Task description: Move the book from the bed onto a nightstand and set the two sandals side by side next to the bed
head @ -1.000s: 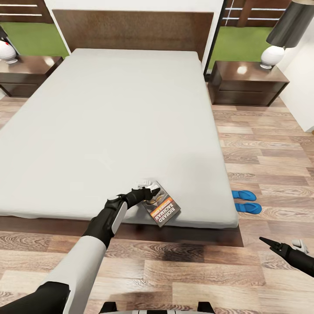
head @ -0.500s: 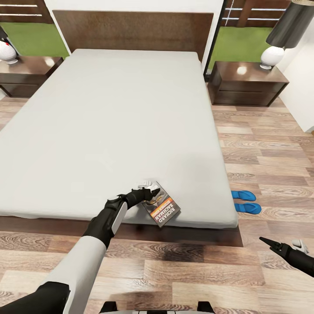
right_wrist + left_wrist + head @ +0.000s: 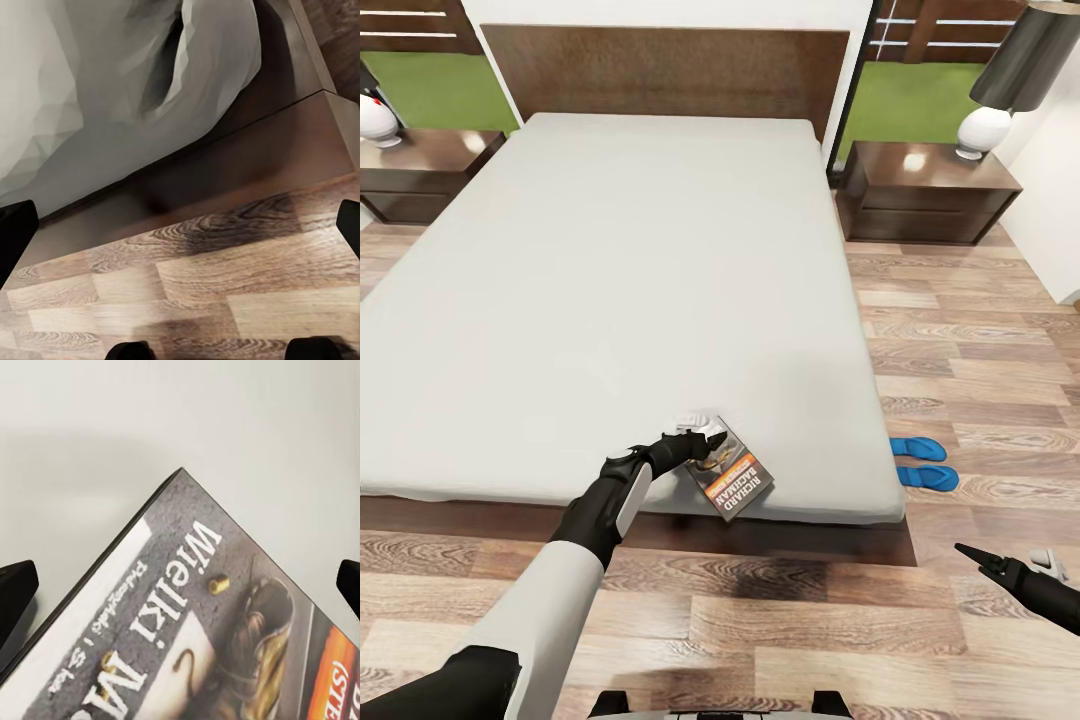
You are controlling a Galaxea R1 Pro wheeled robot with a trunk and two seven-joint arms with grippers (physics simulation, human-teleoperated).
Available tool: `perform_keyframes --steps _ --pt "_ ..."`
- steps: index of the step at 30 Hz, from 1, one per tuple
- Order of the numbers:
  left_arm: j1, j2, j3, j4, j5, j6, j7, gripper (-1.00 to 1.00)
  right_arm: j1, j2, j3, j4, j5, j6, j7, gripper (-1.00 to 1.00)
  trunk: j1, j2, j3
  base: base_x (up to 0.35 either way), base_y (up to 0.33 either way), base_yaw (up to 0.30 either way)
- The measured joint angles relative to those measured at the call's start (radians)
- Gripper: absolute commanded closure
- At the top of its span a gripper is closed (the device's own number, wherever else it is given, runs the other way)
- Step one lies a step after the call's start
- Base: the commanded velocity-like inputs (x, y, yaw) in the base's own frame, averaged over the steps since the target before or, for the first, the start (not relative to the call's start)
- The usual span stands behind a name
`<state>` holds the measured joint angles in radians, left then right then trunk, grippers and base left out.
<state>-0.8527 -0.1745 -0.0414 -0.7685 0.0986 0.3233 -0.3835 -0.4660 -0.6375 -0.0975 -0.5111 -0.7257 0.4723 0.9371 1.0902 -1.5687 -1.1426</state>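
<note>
White-based lamp with dark shade [image 3: 1015,75] at far right, another white lamp base [image 3: 377,118] at far left

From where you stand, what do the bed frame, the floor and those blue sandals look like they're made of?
The bed frame looks like dark brown wood with a matt grain. The floor looks like light brown wood planks, with grain and plank seams showing. The sandals are a flat bright blue, perhaps rubber or foam; they are too small to tell.
</note>
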Motion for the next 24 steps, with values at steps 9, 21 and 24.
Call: perform_keyframes --steps 9,21,24 --pt "0.000 0.000 0.001 0.001 0.001 0.000 0.000 -1.00 0.000 0.000 0.000 0.000 0.000 0.000 -0.001 -1.00 0.000 0.000 0.000 0.000 0.000 0.000" --pt "0.000 0.000 0.001 0.001 0.001 0.000 0.000 -1.00 0.000 0.000 0.000 0.000 0.000 0.000 -0.001 -1.00 0.000 0.000 0.000 -0.065 0.000 0.000" --pt "0.000 0.000 0.001 0.001 0.001 0.000 0.000 -1.00 0.000 0.000 0.000 0.000 0.000 0.000 -0.001 -1.00 0.000 0.000 0.000 -0.003 0.000 0.000"
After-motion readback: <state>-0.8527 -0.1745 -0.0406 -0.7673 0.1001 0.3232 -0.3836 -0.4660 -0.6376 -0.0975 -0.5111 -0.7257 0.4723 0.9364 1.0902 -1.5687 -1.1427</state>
